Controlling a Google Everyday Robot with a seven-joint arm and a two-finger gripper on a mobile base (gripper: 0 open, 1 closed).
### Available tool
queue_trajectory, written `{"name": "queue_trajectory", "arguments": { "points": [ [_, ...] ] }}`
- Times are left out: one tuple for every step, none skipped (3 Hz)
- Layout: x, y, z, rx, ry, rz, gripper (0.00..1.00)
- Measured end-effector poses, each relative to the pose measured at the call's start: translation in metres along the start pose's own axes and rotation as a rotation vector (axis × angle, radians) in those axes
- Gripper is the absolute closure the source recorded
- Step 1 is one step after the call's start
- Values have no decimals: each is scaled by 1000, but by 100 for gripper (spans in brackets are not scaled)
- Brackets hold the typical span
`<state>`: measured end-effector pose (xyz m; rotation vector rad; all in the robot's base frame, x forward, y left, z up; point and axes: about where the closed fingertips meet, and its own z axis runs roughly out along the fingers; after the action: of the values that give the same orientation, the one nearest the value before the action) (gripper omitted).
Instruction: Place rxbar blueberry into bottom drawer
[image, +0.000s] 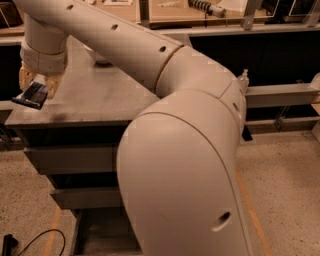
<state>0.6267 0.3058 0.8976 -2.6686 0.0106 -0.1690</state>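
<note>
My gripper hangs at the far left, above the left front corner of the grey cabinet top. It is shut on the rxbar blueberry, a flat dark bar that sticks out below the fingers, tilted and lifted off the surface. The bottom drawer shows as a wide dark open tray at the bottom of the cabinet, below two shallower grey drawers. My large cream arm fills the middle and hides the cabinet's right half.
A white bowl-like object sits at the back of the cabinet top, mostly behind my arm. A black cable lies on the speckled floor at lower left. Dark benches run behind and to the right.
</note>
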Motion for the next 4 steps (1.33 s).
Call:
{"name": "queue_trajectory", "arguments": {
  "points": [
    [-5,2,-2,12,-2,25,100],
    [-33,-4,-23,80,5,98,100],
    [-81,-6,-53,144,34,223,100],
    [-126,4,-84,240,68,396,100]
  ]
}}
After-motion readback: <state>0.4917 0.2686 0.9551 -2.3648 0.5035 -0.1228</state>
